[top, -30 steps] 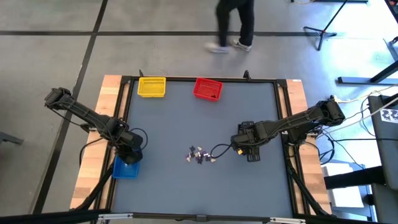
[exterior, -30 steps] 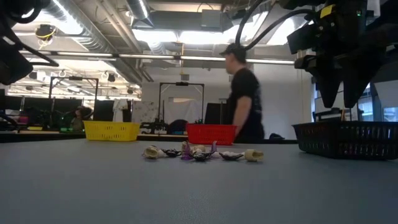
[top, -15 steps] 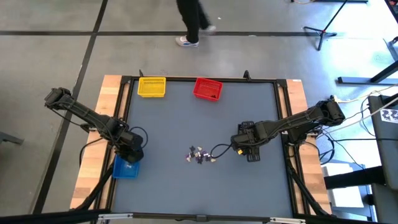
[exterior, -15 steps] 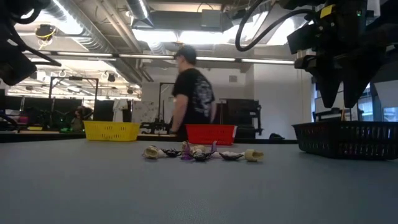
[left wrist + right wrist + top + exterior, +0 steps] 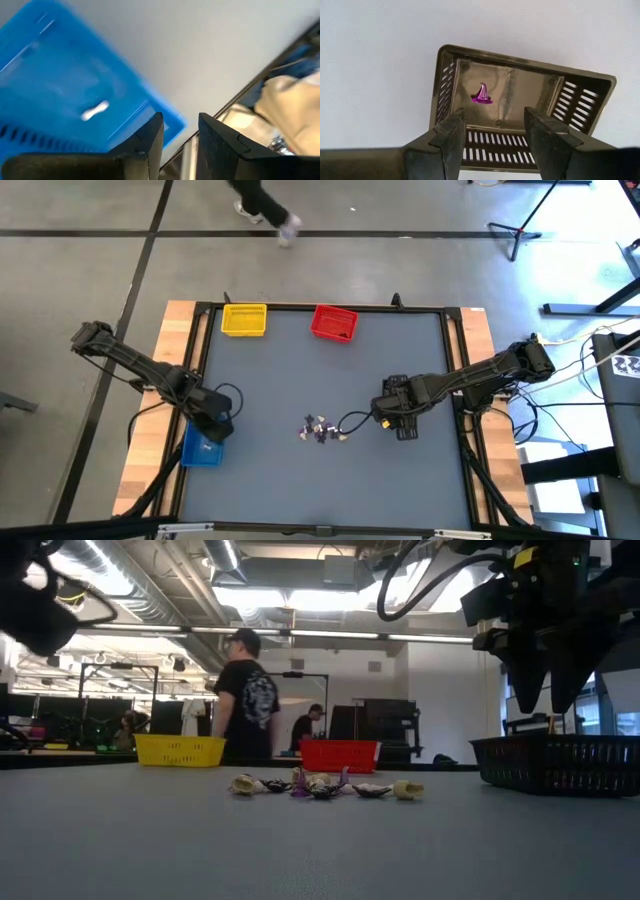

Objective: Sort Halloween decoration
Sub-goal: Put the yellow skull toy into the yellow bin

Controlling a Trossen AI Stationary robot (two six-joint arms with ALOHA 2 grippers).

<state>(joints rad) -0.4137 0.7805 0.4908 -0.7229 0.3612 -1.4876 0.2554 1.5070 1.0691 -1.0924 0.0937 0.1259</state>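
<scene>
On the counter (image 5: 300, 370) my left jaws (image 5: 207, 425) hang spread and empty over the blue bin (image 5: 200, 450) at nine o'clock, where a white trinket (image 5: 95, 110) lies, and my right jaws (image 5: 403, 423) hang spread over the black bin (image 5: 520, 105) at three o'clock, above a purple hat (image 5: 482, 94). The heap of trinkets (image 5: 320, 428) sits at centre; I judge each piece light, stiff and slippery, best pinched across its widest part. My left jaws have opened and shifted slightly; the person beyond has walked on.
</scene>
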